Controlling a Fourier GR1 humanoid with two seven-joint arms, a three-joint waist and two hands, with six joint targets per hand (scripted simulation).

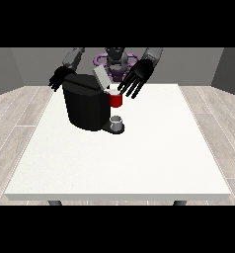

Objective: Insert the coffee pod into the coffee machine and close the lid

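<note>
Coffee machine (85, 106) sits on the white table (139, 163), lid (100, 76) raised. Hand at the view's right (137, 79) hovers open-fingered above it; closing the lid seems next. Other hand's (56, 79) fingers unclear.

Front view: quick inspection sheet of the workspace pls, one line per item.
Surface: white table, bare across its near half.
Job's things: black coffee machine stands at the view's left of centre, its lid raised; a red thing at the machine; a grey thing on the machine's base, cannot tell if it is the pod.
Clutter: nothing seen.
Robot hands: robot hand at the view's right open, fingers spread above the red thing; robot hand at the view's left behind the machine, fingers unclear.
Cables: nothing seen.
Surroundings: wood-look floor, grey walls.
</note>
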